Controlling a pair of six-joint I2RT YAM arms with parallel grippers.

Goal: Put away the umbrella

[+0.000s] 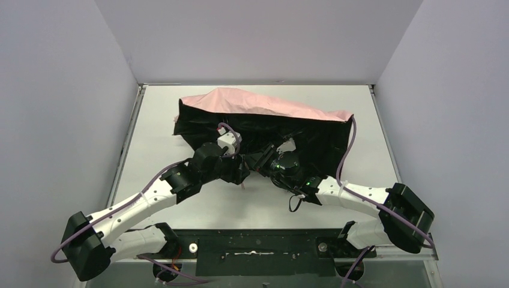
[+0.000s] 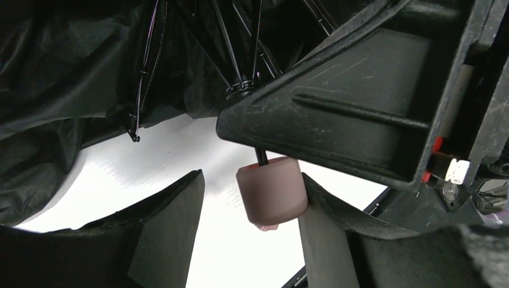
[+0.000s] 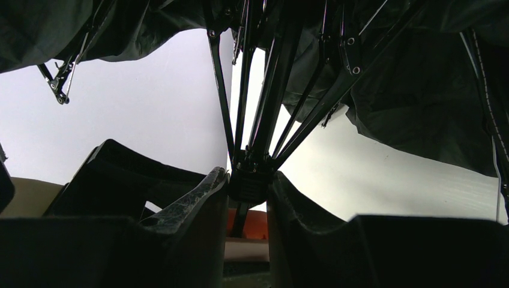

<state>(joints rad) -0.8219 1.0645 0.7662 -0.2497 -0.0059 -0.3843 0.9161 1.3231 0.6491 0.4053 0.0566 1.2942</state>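
One umbrella (image 1: 264, 117), canopy slumped on bench (image 1: 375, 159) just beyond two hands angled inward toward each other, left hand (image 2: 249, 180) released, pink handle (image 2: 271, 193) between its spread fingers (image 2: 171, 222), right hand (image 3: 247, 185) clenched on black rib hub (image 3: 251, 171)

You have bare bench (image 1: 264, 207) along the near edge and at both sides to pass through, but the canopy of the umbrella (image 1: 270, 107) sags over the middle, and its ribs (image 3: 219, 90) fan out just ahead of the right gripper (image 3: 247, 180), whose body sits close in front of the left gripper (image 2: 249, 207).
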